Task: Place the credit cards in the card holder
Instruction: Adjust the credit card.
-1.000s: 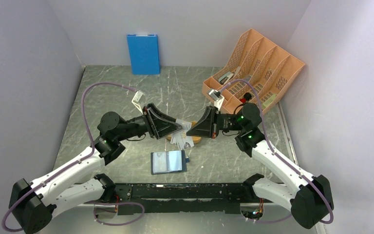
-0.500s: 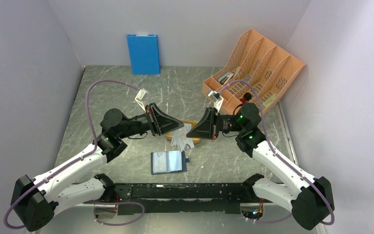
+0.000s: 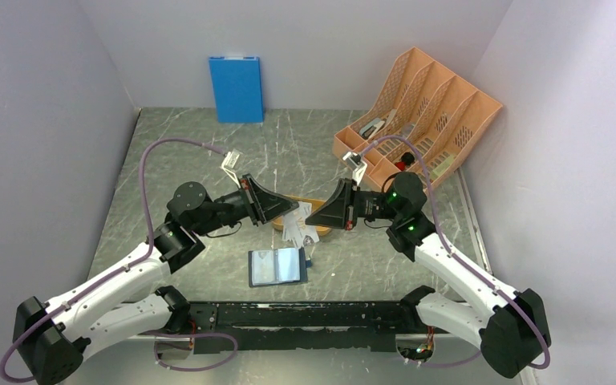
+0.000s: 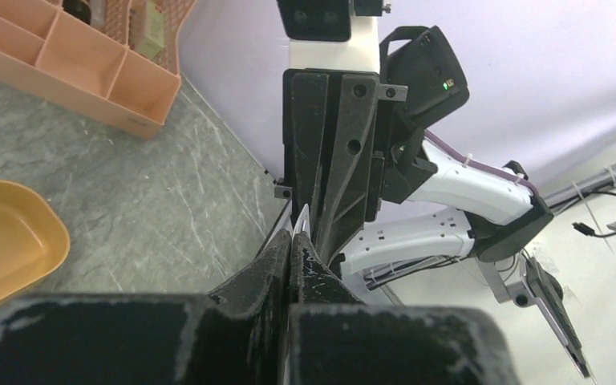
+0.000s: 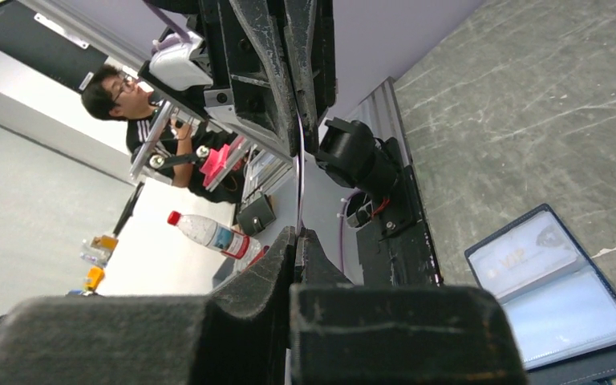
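Left claw (image 4: 290,239) has just closed fully on the cards (image 3: 299,227) that the shut right claw (image 3: 313,216) also pinches, probably a handover, while the open holder (image 3: 277,267) lies on the tabletop (image 3: 208,160) below both claws.

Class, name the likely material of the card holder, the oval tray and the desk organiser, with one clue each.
Card holder: clear glossy plastic pockets, navy edge, perhaps faux leather. Oval tray: smooth moulded plastic, probably; even orange sheen. Desk organiser: peach rigid plastic, lattice-cut walls.
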Action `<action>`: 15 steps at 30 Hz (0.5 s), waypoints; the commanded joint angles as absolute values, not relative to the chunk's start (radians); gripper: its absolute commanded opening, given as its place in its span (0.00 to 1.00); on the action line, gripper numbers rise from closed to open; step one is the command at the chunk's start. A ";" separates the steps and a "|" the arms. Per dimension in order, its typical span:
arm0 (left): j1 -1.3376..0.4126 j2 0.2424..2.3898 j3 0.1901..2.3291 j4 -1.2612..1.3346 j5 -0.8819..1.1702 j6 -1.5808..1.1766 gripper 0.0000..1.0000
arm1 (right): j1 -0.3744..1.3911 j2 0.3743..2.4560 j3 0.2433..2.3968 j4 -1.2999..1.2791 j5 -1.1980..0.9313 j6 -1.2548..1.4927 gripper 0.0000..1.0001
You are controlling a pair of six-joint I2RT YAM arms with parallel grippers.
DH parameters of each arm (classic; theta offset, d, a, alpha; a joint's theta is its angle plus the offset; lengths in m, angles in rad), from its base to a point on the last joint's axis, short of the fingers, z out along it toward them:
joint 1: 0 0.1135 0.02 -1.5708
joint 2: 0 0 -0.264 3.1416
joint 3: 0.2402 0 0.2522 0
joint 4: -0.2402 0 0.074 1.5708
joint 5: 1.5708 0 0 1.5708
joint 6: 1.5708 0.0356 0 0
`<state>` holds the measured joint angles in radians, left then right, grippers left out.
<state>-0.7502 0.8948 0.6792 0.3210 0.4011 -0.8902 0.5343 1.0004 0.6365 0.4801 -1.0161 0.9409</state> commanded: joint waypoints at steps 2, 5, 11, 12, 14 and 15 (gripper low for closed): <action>-0.731 0.883 0.694 0.307 0.198 -0.873 0.05 | 0.535 0.987 0.626 0.471 -1.067 0.936 0.00; -0.728 0.891 0.693 0.331 0.173 -0.886 0.05 | 0.535 0.986 0.624 0.464 -1.069 0.932 0.00; -0.728 0.902 0.677 0.354 0.185 -0.906 0.05 | 0.536 0.980 0.610 0.487 -1.010 0.976 0.00; -0.728 0.898 0.673 0.349 0.176 -0.907 0.05 | 0.536 0.986 0.606 0.485 -0.994 0.989 0.00; -0.729 0.896 0.665 0.327 0.154 -0.915 0.05 | 0.537 1.001 0.610 0.466 -0.967 0.997 0.00; -0.729 0.898 0.663 0.314 0.142 -0.918 0.05 | 0.535 1.011 0.603 0.471 -0.958 1.011 0.00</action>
<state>-0.7547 0.9024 0.6758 0.3080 0.3088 -0.9173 0.5343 1.0035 0.6243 0.4656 -0.9386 0.9653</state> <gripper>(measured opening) 0.054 0.010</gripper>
